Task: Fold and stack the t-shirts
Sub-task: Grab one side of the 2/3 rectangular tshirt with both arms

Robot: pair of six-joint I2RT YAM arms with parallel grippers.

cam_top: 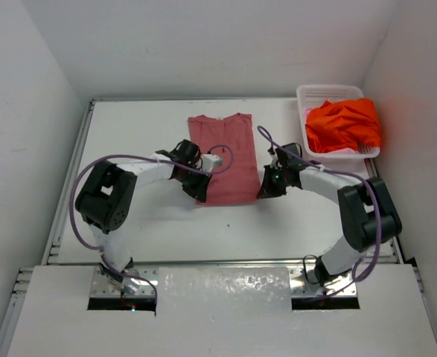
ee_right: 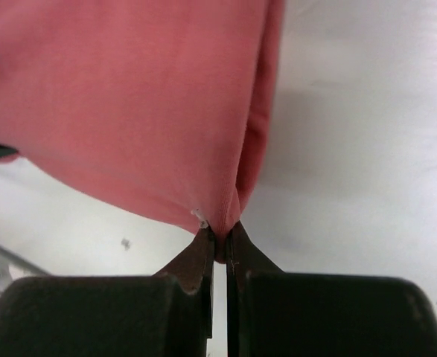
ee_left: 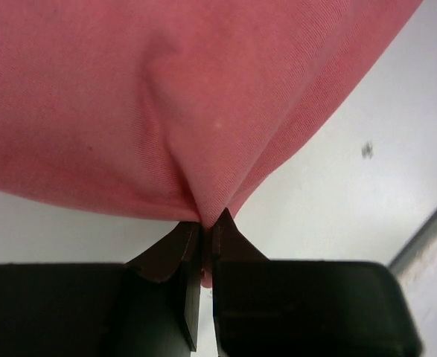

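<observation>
The task is at an early stage, judging by how things lie. One dusty rose-red cotton t-shirt [cam_top: 222,152] is spread on the white desk [cam_top: 136,141] between the two arms, its neckline toward the far edge and its hem toward the robot. No sleeves stick out from its sides and it reads as a long, narrow rectangle. The right wrist view shows a doubled layer along one side edge, so the lengthwise folds look done. The crosswise fold, hem up toward the collar, appears to be the step in hand. The left end effector [ee_left: 207,227] is closed tight on the near left corner of the hem, with cloth puckering into creases at its tips. The right end effector [ee_right: 222,234] is pinched shut in the same way on the near right corner, where the folded side edge meets the hem. Both corners look barely raised off the desk, and the body of the shirt lies flat beyond them. A crumpled bright orange cloth t-shirt [cam_top: 345,124] sits heaped in the white perforated plastic basket [cam_top: 330,88] at the far right corner of the desk, unfolded and well apart from the arms. A pale strip under it may be another garment, but that cannot be told for certain. No folded stack is to be seen anywhere, so this fold needs finishing, the remaining garments need folding, and all the stacking is left to do.
</observation>
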